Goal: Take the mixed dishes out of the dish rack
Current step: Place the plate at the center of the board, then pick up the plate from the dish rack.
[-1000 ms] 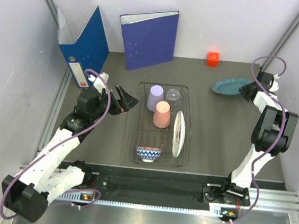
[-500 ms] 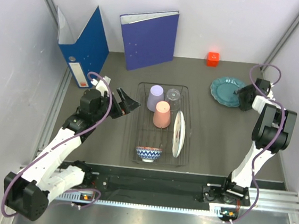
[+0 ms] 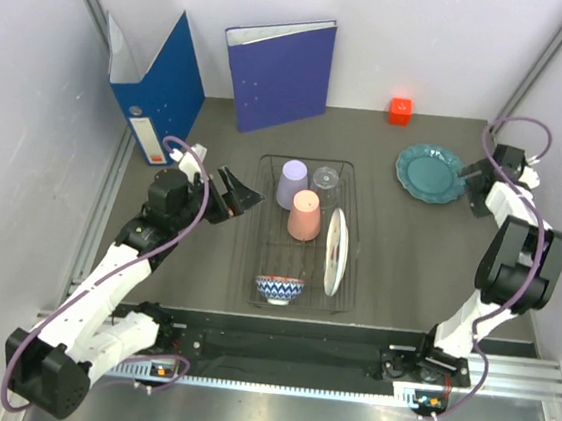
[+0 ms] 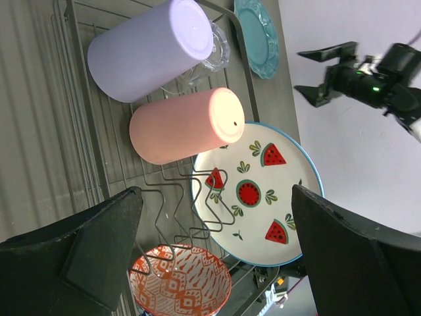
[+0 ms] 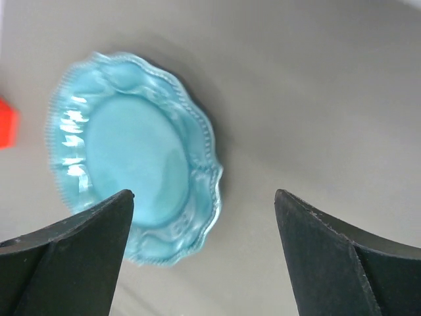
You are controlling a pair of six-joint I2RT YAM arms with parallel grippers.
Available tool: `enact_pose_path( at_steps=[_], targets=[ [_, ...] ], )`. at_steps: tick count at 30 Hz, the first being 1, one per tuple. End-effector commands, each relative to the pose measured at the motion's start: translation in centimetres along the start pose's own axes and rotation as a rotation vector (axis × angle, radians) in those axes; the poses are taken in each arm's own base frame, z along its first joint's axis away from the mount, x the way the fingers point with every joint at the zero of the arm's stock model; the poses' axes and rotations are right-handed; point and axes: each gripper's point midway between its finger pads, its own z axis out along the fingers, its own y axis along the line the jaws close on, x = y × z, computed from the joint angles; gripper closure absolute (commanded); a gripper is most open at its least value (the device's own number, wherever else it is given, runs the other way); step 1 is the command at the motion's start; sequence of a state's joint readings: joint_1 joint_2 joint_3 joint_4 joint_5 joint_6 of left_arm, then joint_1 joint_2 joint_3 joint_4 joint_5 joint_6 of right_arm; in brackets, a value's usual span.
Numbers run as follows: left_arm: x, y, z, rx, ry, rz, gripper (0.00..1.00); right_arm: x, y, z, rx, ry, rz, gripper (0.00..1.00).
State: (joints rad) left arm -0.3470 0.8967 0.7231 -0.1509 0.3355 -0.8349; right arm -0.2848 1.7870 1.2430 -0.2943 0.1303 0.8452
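The left tool point(image 3: 238, 191) hangs wide open and empty just left of the rack point(image 3: 267, 249), which is mostly full. Far right, the teal plate point(image 3: 430, 172) now lies flat on the desk point(image 3: 407, 254). The right tool point(image 5: 204, 195) has spread and released it, so one dish is unloaded.

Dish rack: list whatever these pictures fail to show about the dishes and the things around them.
Clear glass tumbler: left wrist view, mostly behind the lavender cup.
Patterned bowl: left wrist view, cut by the bottom edge.
White plate: top view, almost edge-on, its face barely seen.
Red cube: right wrist view, cut by the left edge.
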Motion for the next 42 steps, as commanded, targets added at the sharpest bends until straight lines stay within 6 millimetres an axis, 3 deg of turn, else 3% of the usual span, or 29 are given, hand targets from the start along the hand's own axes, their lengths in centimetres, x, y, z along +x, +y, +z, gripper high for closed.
enact_pose_path(
  at_steps=[1, 3, 4, 5, 6, 7, 8, 9, 10, 11, 12, 13, 14, 16, 17, 19, 20, 21, 22, 25, 26, 28, 31, 36, 42],
  targets=[
    [-0.3, -0.9, -0.6, 0.044, -0.026, 0.039, 0.01, -5.3, 2.5, -7.8, -0.103, -0.194, 0.028, 0.13],
    [-0.3, -1.0, -0.7, 0.052, -0.027, 0.046, 0.01, -5.3, 4.8, -11.0, -0.18, -0.235, -0.04, 0.14],
    [-0.2, -1.1, -0.7, 0.06, -0.025, 0.048, 0.01, -6.1, 6.5, -14.2, -0.245, -0.288, -0.06, 0.14],
    [-0.1, -1.2, -0.8, 0.068, -0.023, 0.045, 0.01, -4.5, 8.7, -16.4, -0.303, -0.287, -0.119, 0.14],
    [-0.2, -1.4, -0.7, 0.079, -0.031, 0.047, 0.01, -3.6, 9.3, -18.0, -0.316, -0.296, -0.198, 0.14],
    [-0.1, -1.2, -0.7, 0.078, -0.03, 0.041, 0.01, -3.9, 10.4, -21.0, -0.352, -0.349, -0.23, 0.14],
    [0.0, -1.3, -0.7, 0.083, -0.03, 0.034, 0.01, -0.4, 12.4, -23.3, -0.421, -0.319, -0.319, 0.15],
    [0.0, -1.3, -0.7, 0.084, -0.03, 0.03, 0.01, 1.1, 12.3, -24.4, -0.422, -0.312, -0.414, 0.15],
    [0.0, -1.1, -0.8, 0.076, -0.031, 0.025, 0.01, 1.4, 11.9, -26.0, -0.404, -0.347, -0.448, 0.16],
    [0.0, -1.0, -0.8, 0.067, -0.034, 0.021, 0.01, 4.5, 12.4, -27.5, -0.437, -0.324, -0.528, 0.16],
    [0.0, -0.7, -0.8, 0.052, -0.042, 0.017, 0.01, 5.5, 12.0, -28.1, -0.43, -0.332, -0.583, 0.16],
    [0.1, -0.3, -1.0, 0.041, -0.047, 0.015, 0.01, 6.0, 10.2, -28.3, -0.368, -0.352, -0.627, 0.16],
    [0.2, 0.0, -1.1, 0.031, -0.051, 0.011, 0.01, 8.4, 10.1, -29.5, -0.397, -0.334, -0.685, 0.16],
    [0.3, 0.7, -1.3, 0.008, -0.064, 0.008, 0.01, 9.2, 8.1, -30.3, -0.354, -0.35, -0.739, 0.17],
    [0.4, 0.8, -1.4, 0.001, -0.069, 0.007, 0.01, 10.8, 7.8, -31.4, -0.385, -0.335, -0.778, 0.17],
    [0.5, 1.2, -1.5, -0.011, -0.072, 0.005, 0.01, 10.9, 6.7, -33.1, -0.376, -0.349, -0.799, 0.18],
    [0.7, 1.4, -1.5, -0.015, -0.068, 0.003, 0.01, 12.1, 6.6, -34.4, -0.41, -0.34, -0.837, 0.19],
    [0.6, 1.3, -1.6, -0.014, -0.069, 0.003, 0.01, 12.0, 7.0, -35.6, -0.411, -0.362, -0.816, 0.19],
    [0.6, 1.6, -1.6, -0.031, -0.069, -0.002, 0.01, 13.4, 5.9, -36.2, -0.403, -0.339, -0.915, 0.19],
    [0.3, 1.8, -1.6, -0.06, -0.076, -0.007, 0.01, 15.5, 6.0, -37.7, -0.379, -0.352, -0.964, 0.2],
    [0.4, 2.1, -1.7, -0.081, -0.069, -0.013, 0.01, 16.6, 4.7, -38.4, -0.369, -0.345, -1.017, 0.19],
    [0.2, 2.1, -1.8, -0.09, -0.078, -0.007, 0.01, 18.5, 4.9, -39.6, -0.379, -0.375, -1.073, 0.19],
    [0.1, 2.1, -2.0, -0.1, -0.088, -0.008, 0.01, 20.7, 4.7, -39.2, -0.372, -0.352, -1.141, 0.19],
    [0.4, 2.5, -2.3, -0.113, -0.085, -0.01, 0.01, 22.2, 3.7, -38.0, -0.334, -0.34, -1.203, 0.21],
    [0.9, 2.7, -2.2, -0.11, -0.071, -0.015, 0.01, 22.2, 2.9, -37.3, -0.326, -0.32, -1.173, 0.27]
  ],
)
